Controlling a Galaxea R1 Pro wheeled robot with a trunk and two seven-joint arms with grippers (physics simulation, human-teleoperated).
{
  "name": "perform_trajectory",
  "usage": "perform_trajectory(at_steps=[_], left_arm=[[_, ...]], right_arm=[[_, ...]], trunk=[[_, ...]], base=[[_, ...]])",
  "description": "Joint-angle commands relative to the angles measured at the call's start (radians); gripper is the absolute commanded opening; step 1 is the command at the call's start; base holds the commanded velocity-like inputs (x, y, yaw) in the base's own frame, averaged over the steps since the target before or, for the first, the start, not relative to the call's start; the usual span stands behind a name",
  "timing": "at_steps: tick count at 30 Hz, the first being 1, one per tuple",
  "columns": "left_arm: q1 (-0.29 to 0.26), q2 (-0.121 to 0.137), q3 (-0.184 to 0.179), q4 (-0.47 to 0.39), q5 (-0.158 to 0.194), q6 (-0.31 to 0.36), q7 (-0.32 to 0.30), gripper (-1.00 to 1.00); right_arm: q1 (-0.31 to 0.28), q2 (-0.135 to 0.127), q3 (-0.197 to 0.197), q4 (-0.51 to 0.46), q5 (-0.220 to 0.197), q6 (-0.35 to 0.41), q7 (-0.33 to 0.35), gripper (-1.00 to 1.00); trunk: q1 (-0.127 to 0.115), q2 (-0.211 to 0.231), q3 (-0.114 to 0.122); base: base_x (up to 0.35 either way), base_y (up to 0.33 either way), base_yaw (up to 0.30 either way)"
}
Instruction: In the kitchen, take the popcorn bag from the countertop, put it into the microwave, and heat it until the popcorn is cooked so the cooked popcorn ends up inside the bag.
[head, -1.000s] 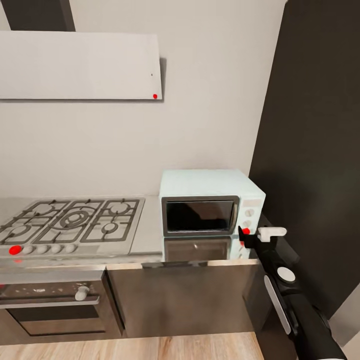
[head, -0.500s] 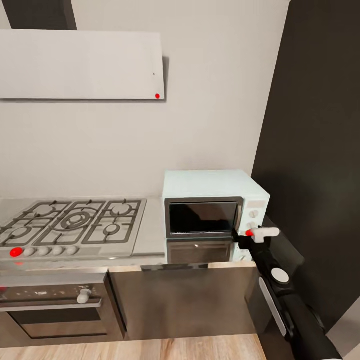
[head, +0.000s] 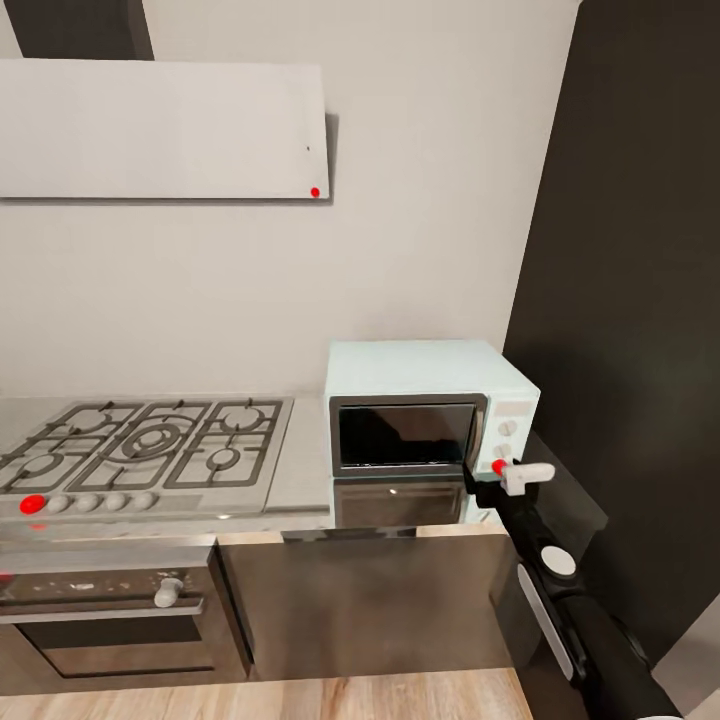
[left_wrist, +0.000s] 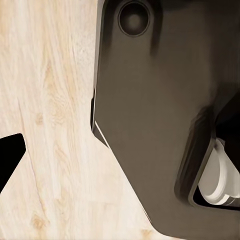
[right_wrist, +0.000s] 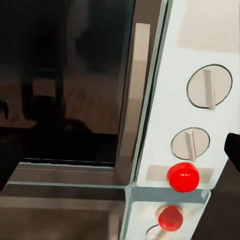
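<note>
Just before the right claw (head: 497, 478), seemingly touching, stands the microwave (head: 428, 414).

We see even, soft light; the surface (head: 300, 480) mirrors the microwave (head: 428, 415), and its glass door (right_wrist: 65, 80) shows blurry reflections.

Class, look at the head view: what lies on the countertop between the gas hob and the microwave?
Nothing: a bare strip of grey countertop separates the gas hob from the microwave, as the head view shows.
</note>
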Motion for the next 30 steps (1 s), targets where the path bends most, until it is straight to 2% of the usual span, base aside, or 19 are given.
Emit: perform_trajectory(at_steps=[1,8,9,16,19,24,30], left_arm=[[0.0,0.0,0.006,-0.001,0.001,-0.001,0.0,1.0],[0.0,0.0,0.005,0.0,0.001,-0.002,0.0,1.0],[0.001,0.0,0.005,-0.001,0.001,-0.002,0.0,1.0],[0.0,0.0,0.007,-0.001,0.001,-0.002,0.0,1.0],[0.0,0.0,0.007,0.0,0.001,-0.002,0.0,1.0],[0.0,0.0,0.007,-0.001,0.001,-0.002,0.0,1.0],[0.0,0.0,0.006,-0.001,0.001,-0.002,0.0,1.0]], right_arm=[[-0.001,-0.001,0.002,0.005,0.0,-0.003,-0.003,1.0],[-0.001,-0.001,0.002,0.044,0.0,-0.042,-0.004,1.0],[-0.001,-0.001,0.002,0.061,0.0,-0.074,-0.004,1.0],[-0.001,-0.001,-0.001,0.077,-0.001,-0.079,-0.007,1.0],[-0.001,-0.001,-0.004,0.097,-0.002,-0.113,-0.009,1.0],[-0.001,-0.001,-0.004,0.102,-0.002,-0.122,-0.009,1.0],[-0.001,-0.001,-0.008,0.103,-0.002,-0.122,-0.009,1.0]], trunk=[[0.0,-0.001,-0.001],[0.0,-0.001,-0.001],[0.0,-0.001,-0.001],[0.0,-0.001,-0.001],[0.0,-0.001,-0.001],[0.0,-0.001,-0.001],[0.0,-0.001,-0.001]], base=[[0.068,0.0,0.0],[0.173,0.0,0.0],[0.026,0.0,0.0],[0.003,0.0,0.0],[0.0,0.0,0.0],[0.0,0.0,0.0],[0.146,0.055,0.0]])
